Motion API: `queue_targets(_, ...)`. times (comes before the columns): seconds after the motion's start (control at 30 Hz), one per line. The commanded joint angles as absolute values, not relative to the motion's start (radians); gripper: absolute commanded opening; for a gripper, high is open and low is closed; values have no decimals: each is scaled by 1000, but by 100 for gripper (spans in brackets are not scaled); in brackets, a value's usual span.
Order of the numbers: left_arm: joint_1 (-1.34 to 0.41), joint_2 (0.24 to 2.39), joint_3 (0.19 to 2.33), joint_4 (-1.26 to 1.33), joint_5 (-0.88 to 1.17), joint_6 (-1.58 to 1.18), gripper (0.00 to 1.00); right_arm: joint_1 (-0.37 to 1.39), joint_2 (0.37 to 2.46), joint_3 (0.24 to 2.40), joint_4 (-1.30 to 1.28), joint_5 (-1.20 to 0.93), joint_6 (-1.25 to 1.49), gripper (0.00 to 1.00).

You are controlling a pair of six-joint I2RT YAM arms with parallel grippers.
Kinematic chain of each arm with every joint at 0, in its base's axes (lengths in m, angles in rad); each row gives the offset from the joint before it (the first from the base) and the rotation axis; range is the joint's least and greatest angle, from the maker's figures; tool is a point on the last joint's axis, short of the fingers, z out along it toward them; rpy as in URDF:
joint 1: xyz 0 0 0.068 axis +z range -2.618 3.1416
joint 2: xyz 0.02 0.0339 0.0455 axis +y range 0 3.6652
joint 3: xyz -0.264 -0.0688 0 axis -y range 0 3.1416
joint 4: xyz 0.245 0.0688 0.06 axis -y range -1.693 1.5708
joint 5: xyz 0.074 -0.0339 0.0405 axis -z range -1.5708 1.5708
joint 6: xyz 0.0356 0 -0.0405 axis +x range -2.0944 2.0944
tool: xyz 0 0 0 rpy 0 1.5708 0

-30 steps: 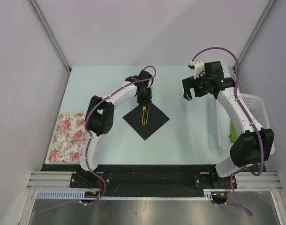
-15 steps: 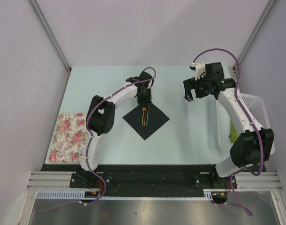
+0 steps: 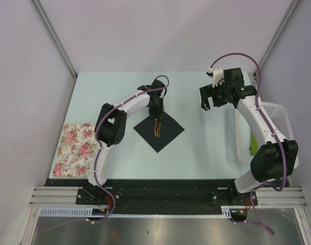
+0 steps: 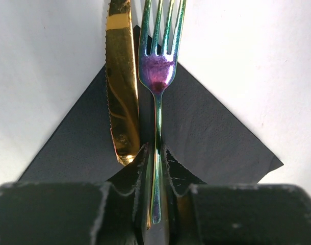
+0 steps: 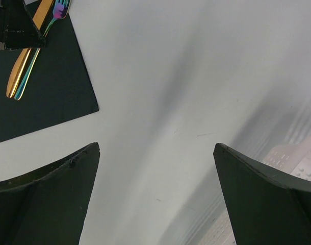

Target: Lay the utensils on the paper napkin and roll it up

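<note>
The black paper napkin (image 3: pixel 165 133) lies as a diamond mid-table. Two utensils, a gold knife (image 4: pixel 121 92) and an iridescent fork (image 4: pixel 158 76), lie side by side on it, their heads past its far corner. My left gripper (image 4: pixel 155 150) sits low over the napkin's far half (image 3: pixel 155 111), its jaws closed narrowly on both handles. The fork's handle end shows between the fingers, and a gold sliver beside it. My right gripper (image 3: pixel 206 100) is open and empty above bare table to the right. Its view shows the napkin (image 5: pixel 53 97) and utensils (image 5: pixel 24 66) at the upper left.
A floral cloth (image 3: pixel 74 148) lies at the table's near left corner. A white slatted basket (image 3: pixel 270 127) stands along the right edge with something green (image 3: pixel 253 145) inside. Its rim also shows in the right wrist view (image 5: pixel 293 163).
Almost nothing: the left arm shifted very slightly while its gripper stayed at the utensils on the napkin. The right arm is nearly still.
</note>
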State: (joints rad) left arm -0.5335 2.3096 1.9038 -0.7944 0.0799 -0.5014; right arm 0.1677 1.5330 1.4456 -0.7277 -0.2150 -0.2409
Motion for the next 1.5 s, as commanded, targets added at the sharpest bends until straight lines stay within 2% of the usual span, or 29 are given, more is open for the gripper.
queue_targets(0.0, -526, 2296, 1908, -781, 64, -528, 19, 164, 1511, 1463, -707, -218, -239, 100)
queue_targets(0.23, -499, 2180, 1956, -776, 93, -496, 28, 163, 1525, 1489, -709, -241, -235, 100)
queue_targets(0.37, -445, 1969, 1878, -622, 153, -408, 61, 164, 1534, 1505, -701, -290, -225, 100)
queue_targets(0.53, -414, 1740, 1703, -499, 147, -223, 83, 172, 1554, 1506, -654, -368, -200, 100)
queue_targets(0.57, -414, 1705, 1640, -464, 153, -146, 91, 172, 1563, 1509, -647, -386, -192, 100)
queue_targets(0.63, -414, 1591, 1570, -413, 178, -76, 98, 176, 1589, 1520, -637, -438, -169, 100)
queue_targets(0.77, -414, 1392, 1353, -347, 310, 218, 100, 213, 1641, 1522, -603, -502, -135, 100)
queue_targets(0.83, -416, 1269, 1119, -274, 380, 334, 100, 236, 1678, 1523, -585, -527, -109, 100)
queue_targets(0.93, -431, 1172, 948, -247, 478, 477, 96, 256, 1721, 1519, -551, -578, -42, 100)
queue_targets(1.03, -465, 1166, 879, -282, 534, 581, 88, 279, 1746, 1493, -509, -591, 17, 100)
queue_targets(1.07, -483, 1170, 864, -300, 537, 615, 81, 287, 1746, 1483, -493, -592, 28, 99)
queue_targets(1.13, -544, 1186, 813, -295, 517, 661, 77, 299, 1746, 1448, -479, -592, 47, 96)
queue_targets(1.27, -598, 1242, 739, -207, 456, 713, 61, 333, 1750, 1394, -440, -607, 77, 91)
queue_targets(1.37, -595, 1318, 747, -140, 386, 683, 51, 342, 1776, 1385, -430, -609, 86, 80)
queue_targets(1.4, -589, 1342, 765, -134, 355, 598, 48, 344, 1802, 1390, -426, -606, 92, 67)
queue_targets(1.47, -531, 1447, 886, -200, 373, 501, 40, 347, 1833, 1416, -420, -566, 121, 51)
